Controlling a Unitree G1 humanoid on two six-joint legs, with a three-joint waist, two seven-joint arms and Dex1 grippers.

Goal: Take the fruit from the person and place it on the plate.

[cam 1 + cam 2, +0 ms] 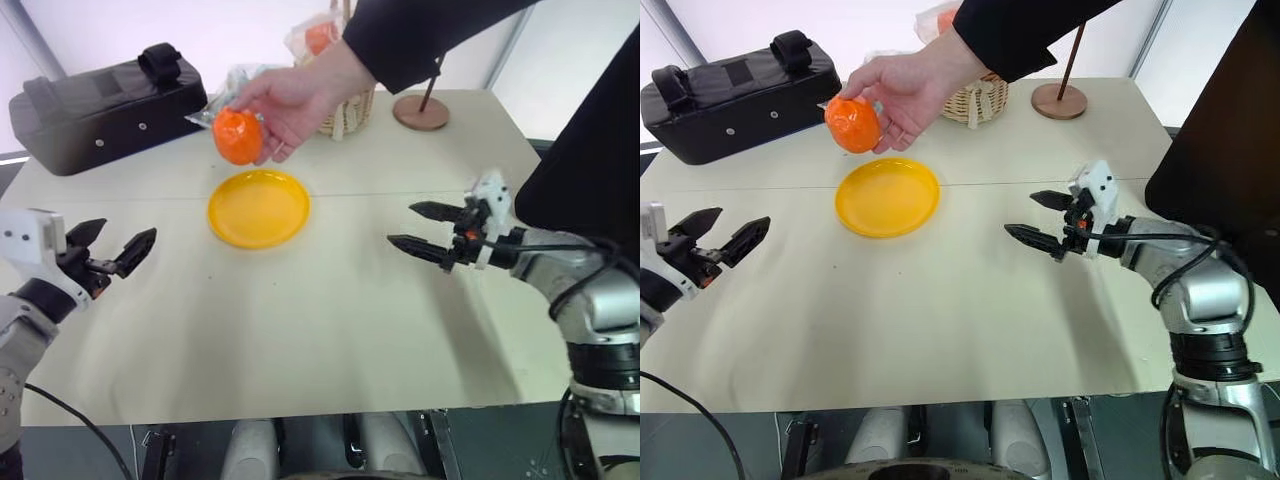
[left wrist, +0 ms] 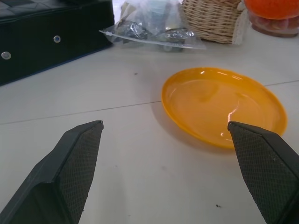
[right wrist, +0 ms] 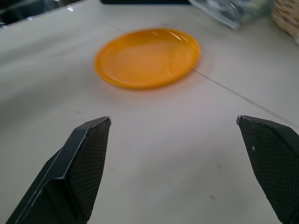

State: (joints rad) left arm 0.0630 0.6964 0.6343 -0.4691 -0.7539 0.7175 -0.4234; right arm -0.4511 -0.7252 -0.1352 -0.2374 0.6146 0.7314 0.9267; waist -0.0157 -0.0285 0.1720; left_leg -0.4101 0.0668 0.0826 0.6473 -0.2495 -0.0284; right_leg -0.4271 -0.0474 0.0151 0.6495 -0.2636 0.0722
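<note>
A person's hand [image 1: 295,100], in a black sleeve, reaches in from the far side and holds the small orange fruit [image 1: 238,136] in the air just above the far left rim of the yellow plate [image 1: 259,207]. The plate lies empty in the middle of the table. My left gripper [image 1: 112,247] hovers open at the table's left, well short of the plate. My right gripper [image 1: 420,227] hovers open to the right of the plate, fingers pointing toward it. Both wrist views look between open fingers at the plate [image 2: 224,106] [image 3: 148,57].
A black case [image 1: 105,105] lies at the far left. A wicker basket [image 1: 350,110] with wrapped fruit and a clear plastic bag [image 2: 154,28] stand behind the plate. A round wooden stand base [image 1: 421,112] sits at the far right. The person's dark body [image 1: 590,150] stands beside the table's right edge.
</note>
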